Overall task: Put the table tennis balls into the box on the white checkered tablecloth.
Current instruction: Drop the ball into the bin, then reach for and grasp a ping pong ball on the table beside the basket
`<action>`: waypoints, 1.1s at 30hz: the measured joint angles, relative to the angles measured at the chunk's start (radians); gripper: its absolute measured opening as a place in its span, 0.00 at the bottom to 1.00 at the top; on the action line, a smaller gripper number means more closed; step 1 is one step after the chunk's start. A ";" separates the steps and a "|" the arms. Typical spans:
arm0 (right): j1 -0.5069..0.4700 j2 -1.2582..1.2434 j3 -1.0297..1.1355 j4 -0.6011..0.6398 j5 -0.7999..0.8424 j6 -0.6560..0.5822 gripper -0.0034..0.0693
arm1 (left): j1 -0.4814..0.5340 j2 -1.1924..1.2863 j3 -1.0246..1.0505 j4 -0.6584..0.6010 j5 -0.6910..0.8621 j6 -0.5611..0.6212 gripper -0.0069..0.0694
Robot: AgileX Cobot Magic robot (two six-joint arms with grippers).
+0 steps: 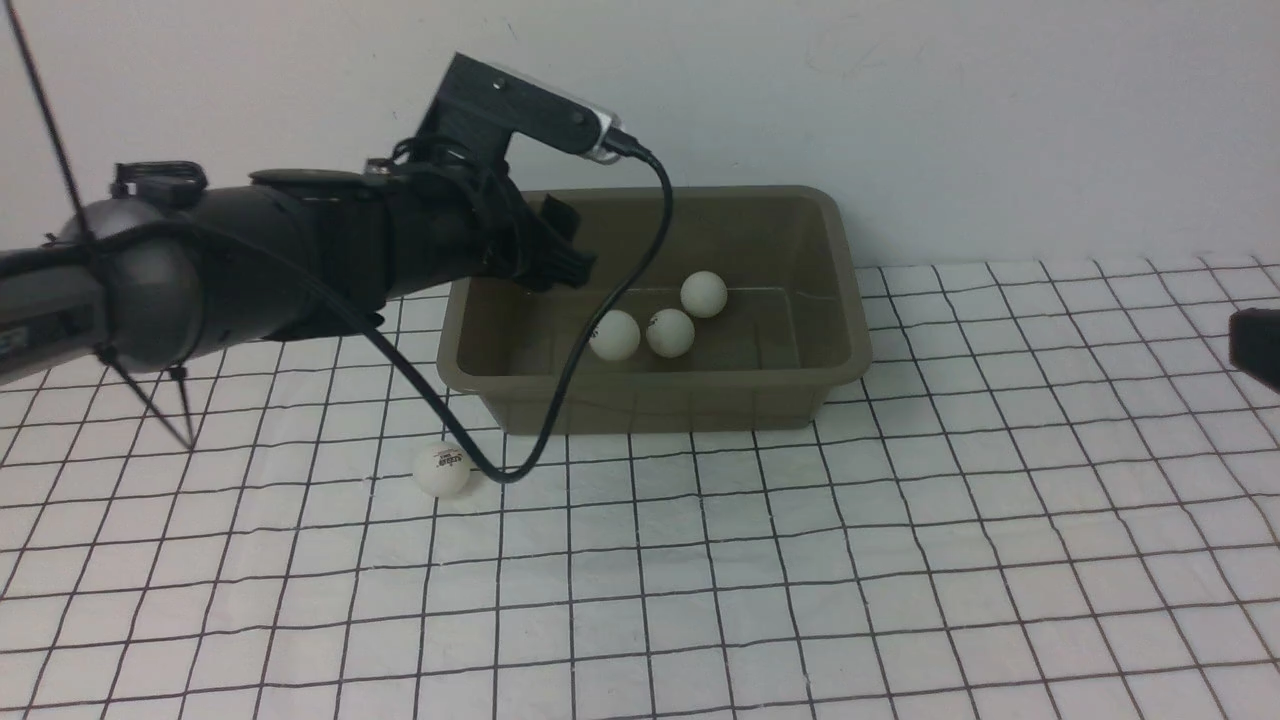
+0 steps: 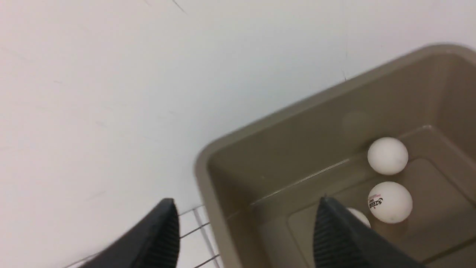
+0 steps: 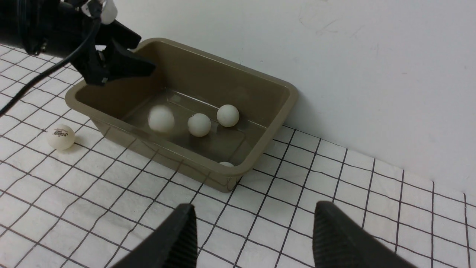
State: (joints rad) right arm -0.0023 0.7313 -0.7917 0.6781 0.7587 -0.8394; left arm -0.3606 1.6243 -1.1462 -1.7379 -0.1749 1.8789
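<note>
White table tennis ball on the tablecloth near the box's front-left corner, beneath the left arm; left end effector spread, empty, over the box; right end effector spread, well apart.

The left arm comes in from the left edge and stretches forward toward the middle, held almost level, with a camera mount on top of its wrist. The left gripper points forward and slightly down. Its two ribbed black fingers stand wide apart with nothing between them. Of the right arm, only a dark end shows at the far right. The right gripper points forward and down, its fingers spread and empty.
</note>
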 joint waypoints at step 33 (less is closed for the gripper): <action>0.000 0.000 0.000 0.003 -0.007 -0.017 0.58 | 0.036 -0.444 0.486 1.085 0.432 -1.191 0.50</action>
State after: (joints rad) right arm -0.0023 0.7313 -0.7917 0.6807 0.7515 -0.8563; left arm -0.3241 1.1801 -0.6604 -0.6532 0.2574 0.6881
